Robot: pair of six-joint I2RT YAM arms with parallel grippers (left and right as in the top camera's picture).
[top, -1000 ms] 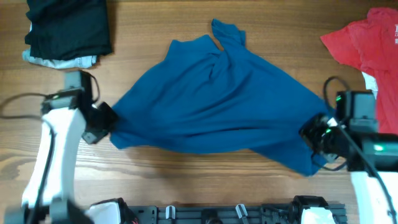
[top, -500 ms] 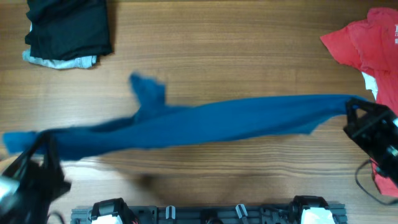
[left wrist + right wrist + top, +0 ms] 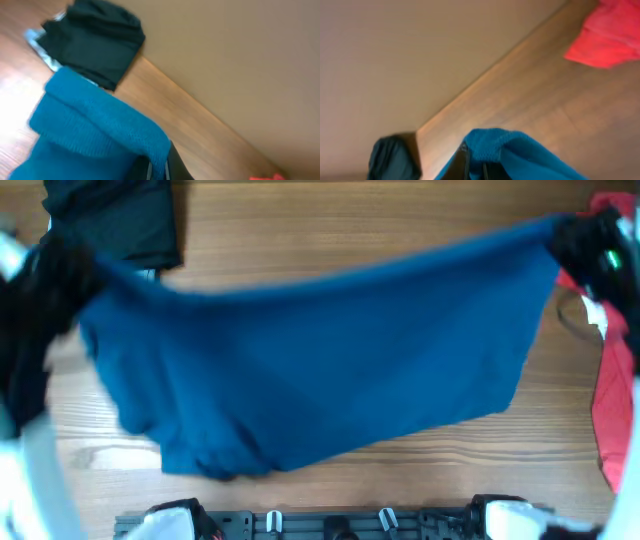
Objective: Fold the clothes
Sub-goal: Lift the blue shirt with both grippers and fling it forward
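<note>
grip: left end effector [image 3: 72, 275] and right end effector [image 3: 580, 238] each pinched the blue shirt [image 3: 320, 360] | shirt stretched lengthwise between them, draping below

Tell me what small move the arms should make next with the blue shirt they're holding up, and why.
Probably lower both arms together, laying the blue shirt flat on the table. The left gripper and right gripper are each shut on an edge and the cloth hangs stretched wide between them, so spreading it smooth seems the step before any fold.
</note>
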